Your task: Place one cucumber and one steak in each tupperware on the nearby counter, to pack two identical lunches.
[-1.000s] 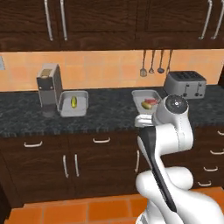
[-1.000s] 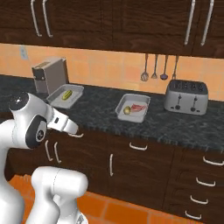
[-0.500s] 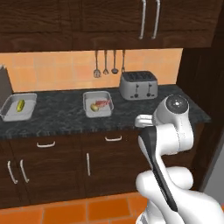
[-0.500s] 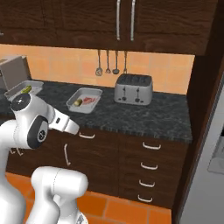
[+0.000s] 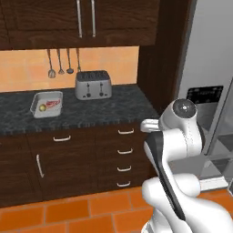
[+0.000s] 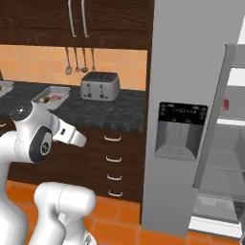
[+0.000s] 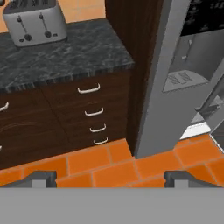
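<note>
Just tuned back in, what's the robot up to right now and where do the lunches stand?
Nothing is being handled at the moment. The gripper is open and empty, pointing down toward the orange floor in front of the drawers. One tupperware sits on the counter left of the toaster, with a steak and a cucumber inside. The fridge stands to the right of the counter with its door open, and a small red item shows on a shelf inside.

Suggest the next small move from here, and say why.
Probably drive on toward the open fridge. The gripper is open and empty, pointing at floor tiles, and the tupperware beside the toaster already holds a cucumber and steak.
</note>
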Available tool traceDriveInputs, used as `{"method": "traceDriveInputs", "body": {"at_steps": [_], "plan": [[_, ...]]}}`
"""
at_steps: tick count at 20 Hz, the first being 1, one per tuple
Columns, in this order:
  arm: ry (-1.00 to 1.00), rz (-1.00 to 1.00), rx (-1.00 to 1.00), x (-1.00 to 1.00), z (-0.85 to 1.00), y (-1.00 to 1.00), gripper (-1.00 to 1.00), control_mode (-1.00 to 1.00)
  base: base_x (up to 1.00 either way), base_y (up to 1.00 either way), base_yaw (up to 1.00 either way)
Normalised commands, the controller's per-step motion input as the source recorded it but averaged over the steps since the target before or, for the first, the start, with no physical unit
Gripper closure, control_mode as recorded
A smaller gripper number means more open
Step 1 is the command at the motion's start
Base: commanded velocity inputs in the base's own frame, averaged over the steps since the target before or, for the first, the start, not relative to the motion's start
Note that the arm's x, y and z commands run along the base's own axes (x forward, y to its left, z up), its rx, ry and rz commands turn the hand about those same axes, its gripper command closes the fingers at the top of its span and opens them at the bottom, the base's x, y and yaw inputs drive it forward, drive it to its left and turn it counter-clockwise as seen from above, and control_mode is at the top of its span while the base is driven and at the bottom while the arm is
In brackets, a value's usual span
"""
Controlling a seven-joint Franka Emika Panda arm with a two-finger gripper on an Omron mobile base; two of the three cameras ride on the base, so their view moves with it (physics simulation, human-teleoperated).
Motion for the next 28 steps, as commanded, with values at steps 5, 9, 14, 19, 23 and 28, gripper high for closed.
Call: {"method": "traceDriveInputs", "body": {"at_steps": [5,9,14,19,23,28], "plan": [[0.0,0.0,0.0,0.0,0.0,0.0,-1.0,1.0,0.0,-1.0,-0.03],[0.0,0.0,0.0,0.0,0.0,0.0,-1.0,1.0,0.11,-1.0,0.0],[0.0,0.0,0.0,0.0,0.0,0.0,-1.0,1.0,0.43,-0.92,0.07],[0.0,0.0,0.0,0.0,0.0,0.0,-1.0,1.0,0.39,-0.66,0.17],[0.0,0.0,0.0,0.0,0.0,0.0,-1.0,1.0,0.49,-0.64,0.12],[0.0,0.0,0.0,0.0,0.0,0.0,-1.0,1.0,0.4,-0.7,0.09]]}}
